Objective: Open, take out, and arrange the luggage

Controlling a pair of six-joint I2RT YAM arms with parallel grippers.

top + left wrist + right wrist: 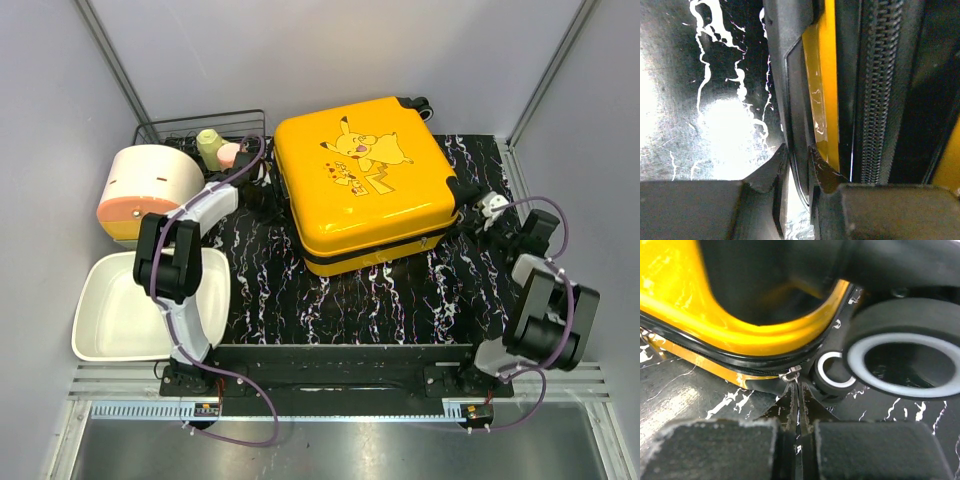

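1. Toward the back of the marbled worktop (pixel 400 290), the luggage (pixel 365 180) lies flat and closed, printed face up, with its wheeled end turned to the right arm.
2. Handling, as judged: the hard shell is stiff and glossy, so probably slippery, and too broad for either pair of fingers to span. It looks bulky and likely heavy to drag. The best holds are its projecting parts: the handles, the zip pull and the wheel housings.
3. The left fingers (pixel 765 172) stand close on either side of the black side handle (pixel 790 75) on the case's left flank. Whether they already pinch it cannot be told.
4. The right fingers (pixel 809 407) are pressed closed, their tips at the metal zip pull (pixel 790 374) beside a wheel (pixel 900 357). Whether a tab is nipped between them does not show.
5. Edges and room: the zip (pixel 872 90) follows the seam round the shell. Open worktop lies in front of the case, toward the arm bases. The left side is crowded by the round container (pixel 150 185), the wire basket (pixel 180 128) and the white tray (pixel 110 320). The enclosure walls stand near behind and to the right.
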